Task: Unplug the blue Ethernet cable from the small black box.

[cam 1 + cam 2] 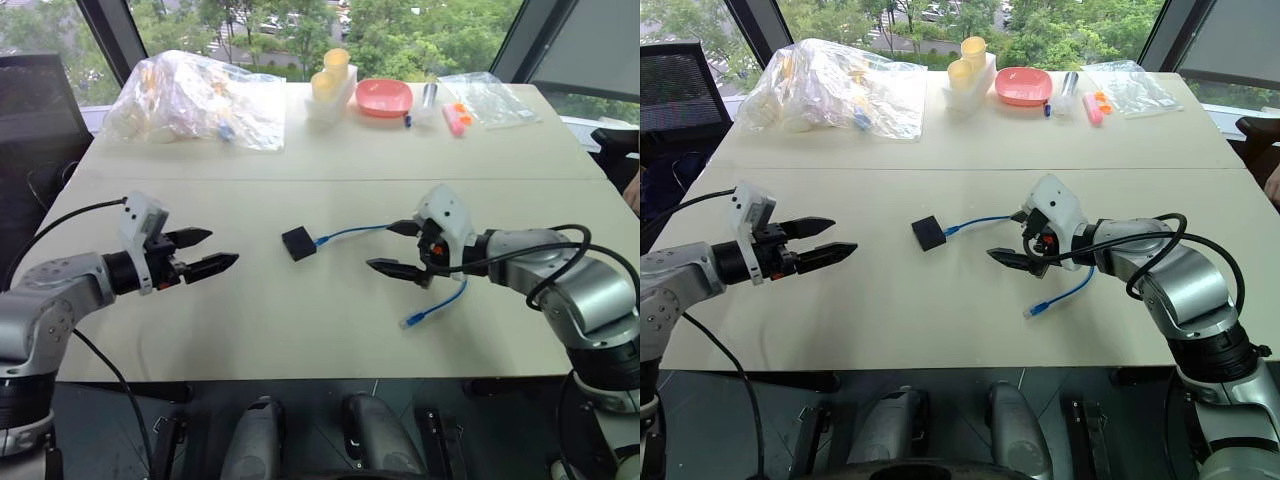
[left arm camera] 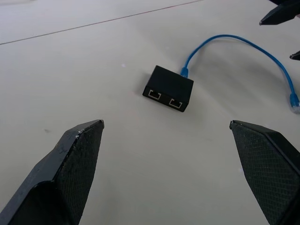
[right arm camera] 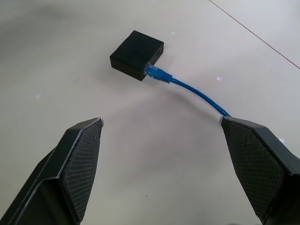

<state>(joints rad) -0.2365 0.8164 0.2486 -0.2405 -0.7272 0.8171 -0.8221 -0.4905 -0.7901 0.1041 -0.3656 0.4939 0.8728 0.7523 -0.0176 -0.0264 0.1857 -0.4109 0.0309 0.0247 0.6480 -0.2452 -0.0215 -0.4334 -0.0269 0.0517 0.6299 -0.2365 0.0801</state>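
Nearest the robot, the two arms are held out low over the pale table [image 1: 300,330]. The left gripper [image 1: 205,252] is seen spread wide with nothing between its fingers, and the right gripper [image 1: 400,250] is likewise spread wide and empty, its tips pointed inward toward the middle of the table.

Between the two, a little farther out, the small black box [image 1: 298,243] lies flat on the tabletop, apart from both grippers. The blue Ethernet cable [image 1: 355,232] is seen still seated in the side of the box that faces the right arm (two empty ports show on the side facing the left wrist camera). From the plug the cord runs toward the right gripper, passes beneath it, and curls back so that its free end [image 1: 412,320] lies on the table near that arm.

The approach is judged to be the step in hand: nothing has been grasped yet. For the next move, the box would probably need to be pinned or gripped by the left gripper while the plug is taken close to the port by the right, its latch pressed before a straight pull.

Along the far edge, a crumpled clear bag [image 1: 195,98], a pink dish [image 1: 384,97] and yellow cups [image 1: 330,75] are left well apart from the work.
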